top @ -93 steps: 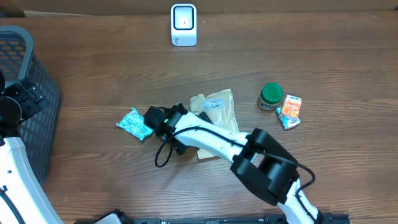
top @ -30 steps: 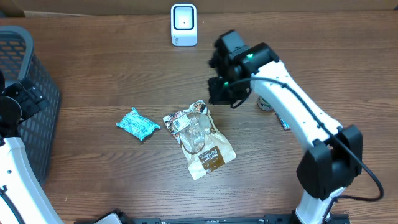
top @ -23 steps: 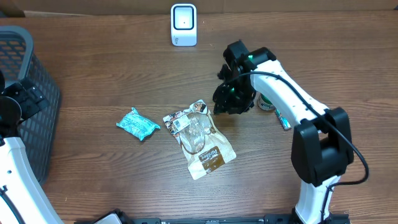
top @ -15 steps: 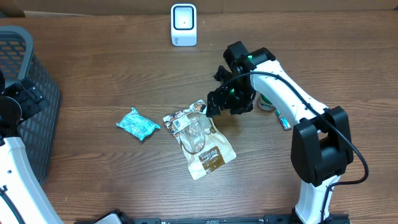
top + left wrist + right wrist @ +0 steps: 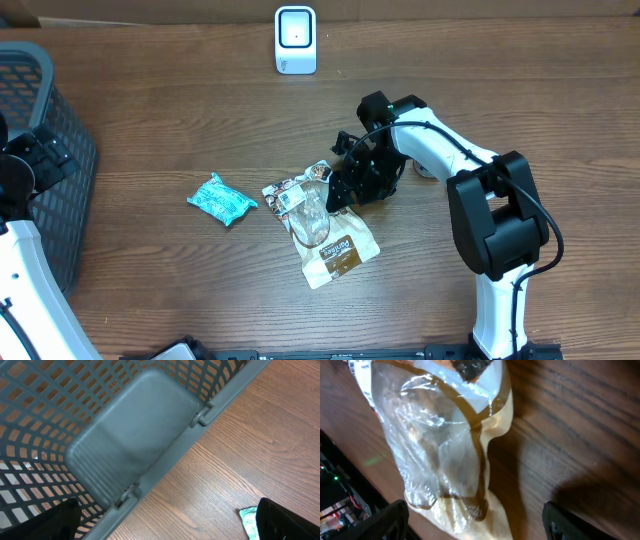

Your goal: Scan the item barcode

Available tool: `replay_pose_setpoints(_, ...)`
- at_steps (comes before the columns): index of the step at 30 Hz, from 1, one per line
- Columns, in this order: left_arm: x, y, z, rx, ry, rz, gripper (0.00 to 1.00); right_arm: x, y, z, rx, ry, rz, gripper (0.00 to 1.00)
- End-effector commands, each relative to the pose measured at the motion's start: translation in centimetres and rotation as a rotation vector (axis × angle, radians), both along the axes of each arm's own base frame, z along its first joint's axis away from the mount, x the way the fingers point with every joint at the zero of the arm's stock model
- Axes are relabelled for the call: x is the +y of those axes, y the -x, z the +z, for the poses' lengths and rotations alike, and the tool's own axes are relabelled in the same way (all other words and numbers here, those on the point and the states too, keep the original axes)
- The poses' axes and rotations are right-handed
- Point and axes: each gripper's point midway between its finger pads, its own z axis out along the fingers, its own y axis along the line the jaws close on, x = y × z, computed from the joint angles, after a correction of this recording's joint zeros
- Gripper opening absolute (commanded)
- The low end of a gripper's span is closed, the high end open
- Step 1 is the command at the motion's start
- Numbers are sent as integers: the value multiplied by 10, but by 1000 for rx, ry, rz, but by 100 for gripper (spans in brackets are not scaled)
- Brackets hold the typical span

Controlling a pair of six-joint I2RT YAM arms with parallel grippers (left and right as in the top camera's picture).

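Table (image 5: 200,130): brown wood; every item below lies on it.
Basket (image 5: 40,150): grey mesh, at the left edge. The left gripper (image 5: 165,520) hangs over its rim with fingers spread wide, holding nothing.
Right gripper (image 5: 345,185): low over the centre, at the far end of the pouch (image 5: 322,222). Wrist view shows the fingers well apart with the pouch lying below and between them, not clamped. Judged stage: pick-up not yet made, so grasp, lift, carry to the scanner (image 5: 295,40) and the scan itself all remain.
Pouch: centre of table, lying flat, clear window up. Long axis runs far-left to near-right. Brown printed end points near-right; the end with a white label points far-left. Barcode position: cannot tell.
Scanner: white, at the far edge, well apart from the pouch.
Teal packet (image 5: 220,198): left of the pouch, near but not touching.
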Motion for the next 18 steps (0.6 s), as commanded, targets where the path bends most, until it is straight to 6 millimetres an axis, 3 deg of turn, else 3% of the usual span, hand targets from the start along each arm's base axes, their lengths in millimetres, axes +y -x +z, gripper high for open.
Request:
replay_pose_setpoints(1,3,1,3,7,-18,-1,99,2,3,-3,12,-90,0,84)
replay_pose_setpoints(6,3,1,3,7,-18,-1,99,23,16,-7,55,-274,-30,78)
replay_pose_setpoints(11,3,1,3,7,-18,-1,100,42,28,-20,94,-272,-79,71)
replay_pose_setpoints(14,3,1,3,7,-18,-1,100,51,27,-21,106,-262,-109,57)
replay_pose_setpoints(16,3,1,3,7,-18,-1,100,56,19,-24,104,-227,-170,38)
replay_pose_setpoints(18,3,1,3,7,-18,-1,100,58,12,-30,88,-181,-218,27)
